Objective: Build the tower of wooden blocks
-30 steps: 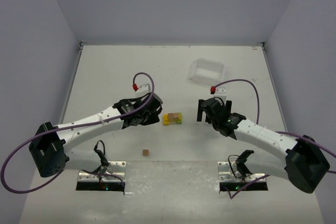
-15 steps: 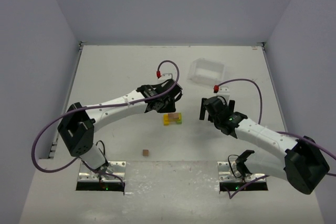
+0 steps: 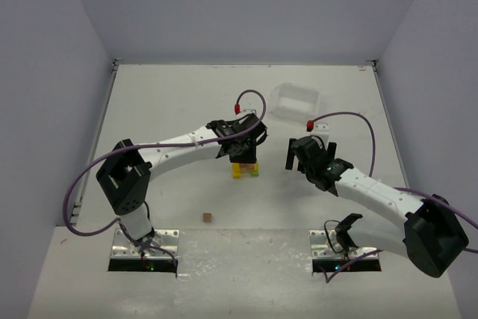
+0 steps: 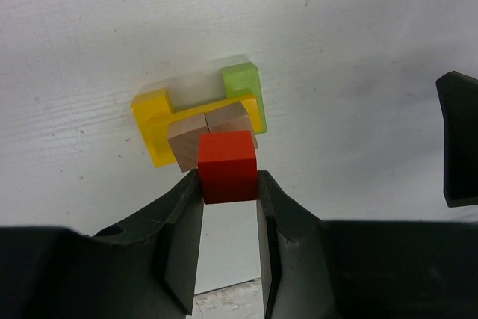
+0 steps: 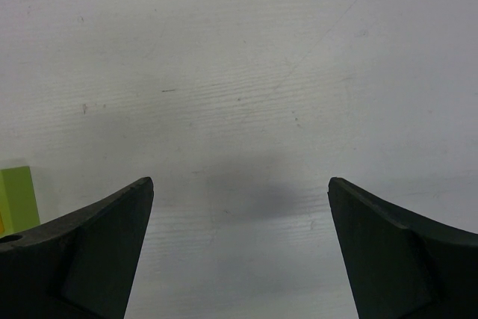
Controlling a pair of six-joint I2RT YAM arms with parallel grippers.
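Observation:
The wood block tower [image 3: 246, 169] stands mid-table: a yellow block [image 4: 153, 128] and a green block [image 4: 239, 84] at the base, with two plain brown blocks [image 4: 213, 128] on top. My left gripper [image 4: 228, 177] is shut on a red block [image 4: 227, 156], held just above the near side of the brown blocks. From above, the left gripper [image 3: 243, 152] covers only the back edge of the tower. My right gripper [image 3: 308, 150] hangs open and empty to the tower's right. In the right wrist view the right gripper [image 5: 240, 181] has bare table between its fingers, and the green block [image 5: 16, 198] shows at the left edge.
A clear plastic tray [image 3: 293, 101] lies at the back right of the tower. A loose brown block [image 3: 208, 217] sits near the front edge between the arm bases. One finger of the right gripper [image 4: 457, 140] shows at the right edge of the left wrist view.
My left arm has swung right with the red block, from left of the tower to directly over it. The right gripper has shifted slightly to the right and stays open.

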